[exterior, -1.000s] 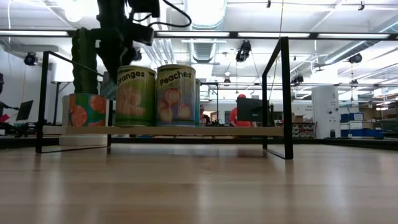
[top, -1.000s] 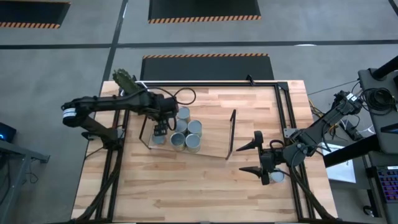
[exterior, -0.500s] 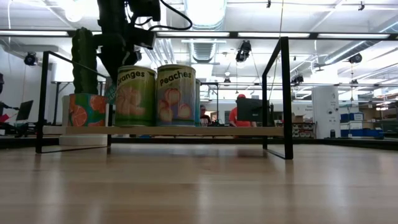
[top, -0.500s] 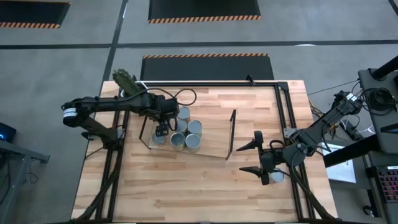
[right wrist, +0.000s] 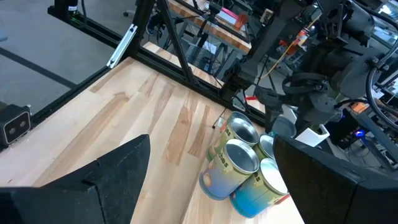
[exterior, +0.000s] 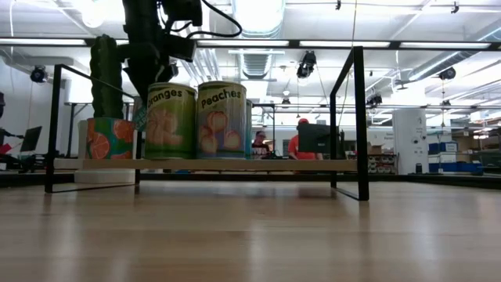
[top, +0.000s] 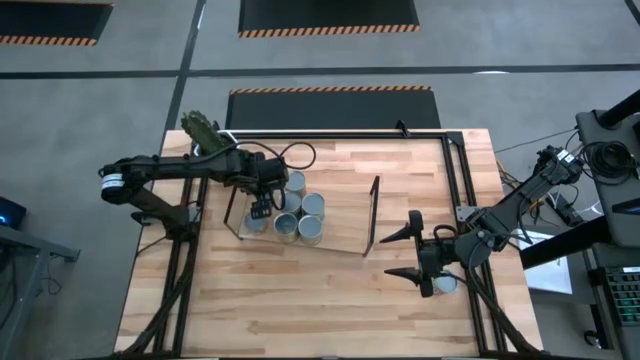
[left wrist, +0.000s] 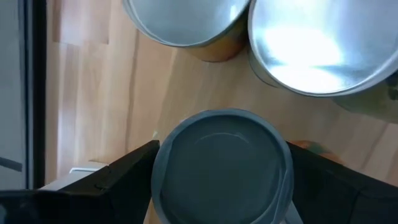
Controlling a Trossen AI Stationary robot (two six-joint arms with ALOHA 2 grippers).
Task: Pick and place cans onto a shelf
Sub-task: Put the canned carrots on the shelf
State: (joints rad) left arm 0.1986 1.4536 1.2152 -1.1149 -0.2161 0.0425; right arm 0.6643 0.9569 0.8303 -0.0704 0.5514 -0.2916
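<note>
1. Where the shelf sits on the table, six cans cluster at its left end.
2. Left tool straddles the leftmost can, fingers spread beside it.
3. Right tool hovers wide apart, right of the shelf.

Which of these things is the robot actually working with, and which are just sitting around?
Working with: the cans, the shelf, the left gripper over one can.
Just there: the potted plant, the waiting right gripper, people in the background.
</note>
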